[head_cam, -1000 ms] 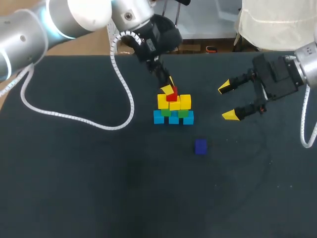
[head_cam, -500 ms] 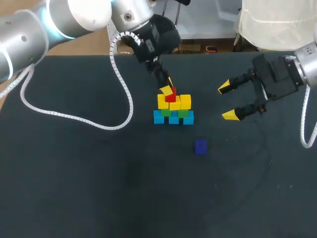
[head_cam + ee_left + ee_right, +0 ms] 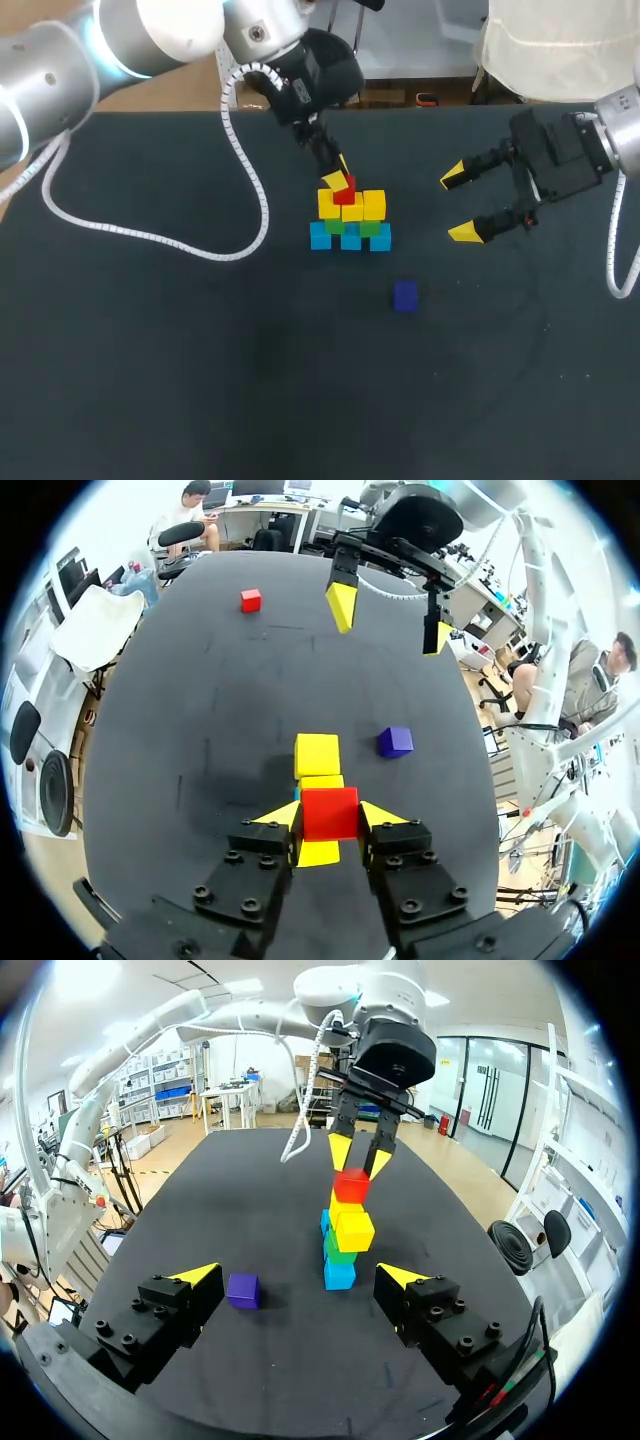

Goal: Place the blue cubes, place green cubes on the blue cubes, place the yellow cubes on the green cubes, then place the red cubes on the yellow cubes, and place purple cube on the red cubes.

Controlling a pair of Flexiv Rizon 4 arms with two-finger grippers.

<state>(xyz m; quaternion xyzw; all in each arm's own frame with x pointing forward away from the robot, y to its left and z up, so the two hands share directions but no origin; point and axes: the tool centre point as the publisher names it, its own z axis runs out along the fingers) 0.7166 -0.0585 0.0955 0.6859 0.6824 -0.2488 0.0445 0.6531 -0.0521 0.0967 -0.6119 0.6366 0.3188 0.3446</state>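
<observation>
The red cube (image 3: 346,194) is clamped in the left pincer (image 3: 331,817), at the yellow cubes (image 3: 372,205) topping the green cubes (image 3: 370,229) and blue cubes (image 3: 350,240). The purple cube (image 3: 404,295) lies nearby on the surface (image 3: 200,380). The right pincer (image 3: 458,204) hangs with its fingers apart, beside the stack.

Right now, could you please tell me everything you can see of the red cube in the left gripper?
The red cube is a plain, matte, sharp-edged block of even colour, with no marks showing. The left gripper is shut on it, one yellow tip against each of two opposite sides. It sits level at the very top of the stack, over the yellow cubes. I cannot tell whether it rests on them or hangs just above. Nothing else touches it.
</observation>
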